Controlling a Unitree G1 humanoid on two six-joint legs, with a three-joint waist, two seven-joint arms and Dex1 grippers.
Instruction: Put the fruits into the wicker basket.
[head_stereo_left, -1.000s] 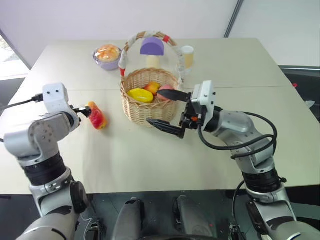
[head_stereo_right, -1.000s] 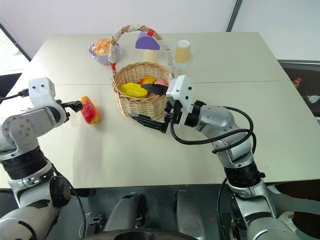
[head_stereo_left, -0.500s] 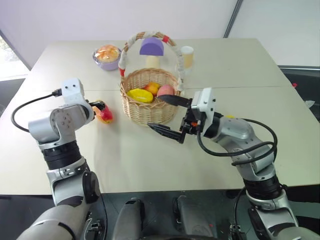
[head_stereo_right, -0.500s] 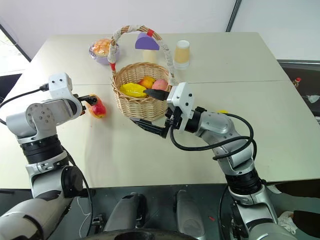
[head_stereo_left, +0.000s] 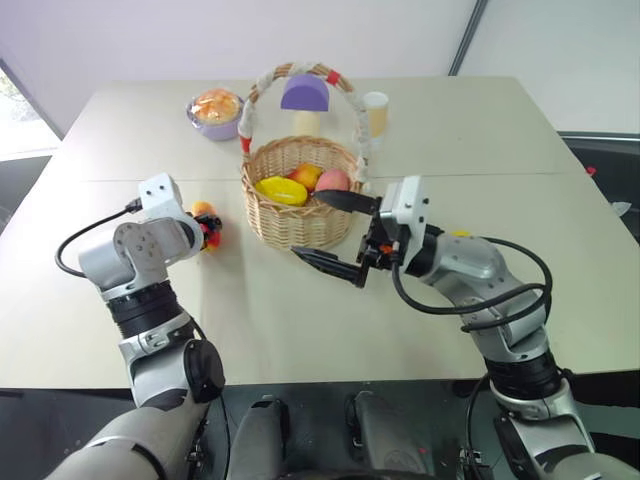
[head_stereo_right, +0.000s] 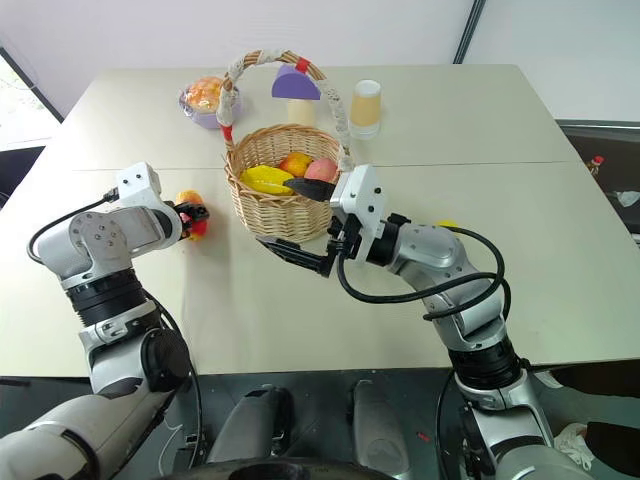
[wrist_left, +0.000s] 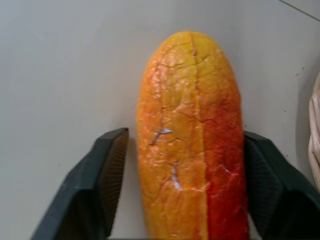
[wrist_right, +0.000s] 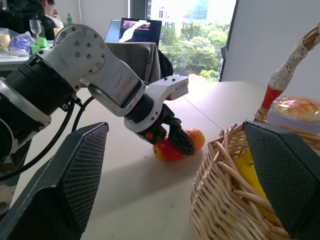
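Note:
An elongated red-orange-yellow fruit (wrist_left: 192, 140) lies on the table left of the wicker basket (head_stereo_left: 300, 218). My left gripper (wrist_left: 185, 134) straddles it from the left and is closing on it, with one black finger (wrist_left: 102, 180) on each side. The same fruit (wrist_right: 172, 145) shows in the right wrist view, lying on the table. In the basket sit a yellow lemon-like fruit (head_stereo_left: 282, 190), an orange-red one (head_stereo_left: 305, 176) and a pink-red one (head_stereo_left: 333, 180). My right gripper (head_stereo_left: 328, 228) hovers open just in front of the basket, pointing left, holding nothing.
Behind the basket stand a purple bowl (head_stereo_left: 215, 112) with orange filling, a purple-capped mushroom shape (head_stereo_left: 303, 98) and a pale cup (head_stereo_left: 375, 110). The basket's tall handle (head_stereo_left: 255, 95) arches over its middle. Open tabletop lies in front of and right of the arms.
My left gripper has swung in to the right around the elongated fruit and its fingers are closing on it. The right arm has stayed where it was.

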